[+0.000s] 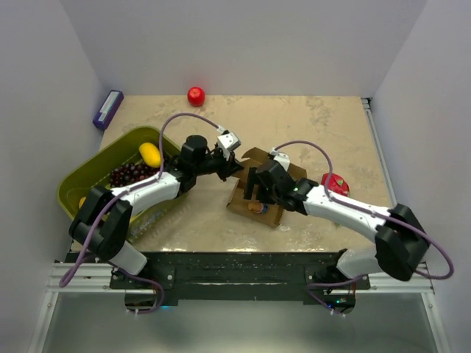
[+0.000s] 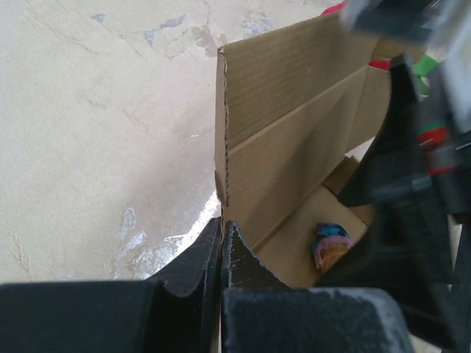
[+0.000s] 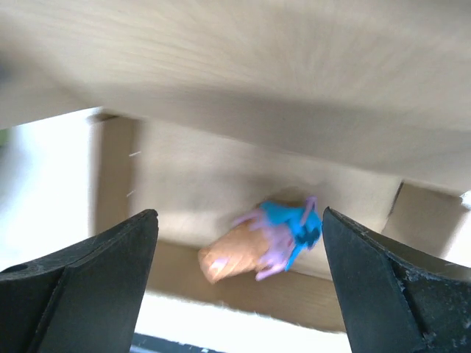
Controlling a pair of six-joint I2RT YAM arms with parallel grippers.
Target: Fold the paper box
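The paper box (image 1: 266, 197) is brown cardboard, lying part-folded at the table's middle with one wall standing up (image 2: 294, 132). My left gripper (image 2: 221, 232) is shut on the edge of that upright wall, at the box's left side (image 1: 237, 168). My right gripper (image 3: 239, 220) hangs open just above the box's inside (image 1: 256, 193). Its fingers (image 3: 110, 265) stand wide apart and touch nothing. Below them, on the box floor, lies a small toy ice-cream cone (image 3: 261, 243) with blue and pink on top (image 2: 331, 246). The right wrist view is blurred.
An olive-green basket (image 1: 81, 184) with grapes (image 1: 131, 173) and a lemon (image 1: 150, 154) stands at the left. A red ball (image 1: 196, 95) and a purple block (image 1: 107, 108) lie at the back. A red object (image 1: 335, 182) sits right of the box. White walls enclose the table.
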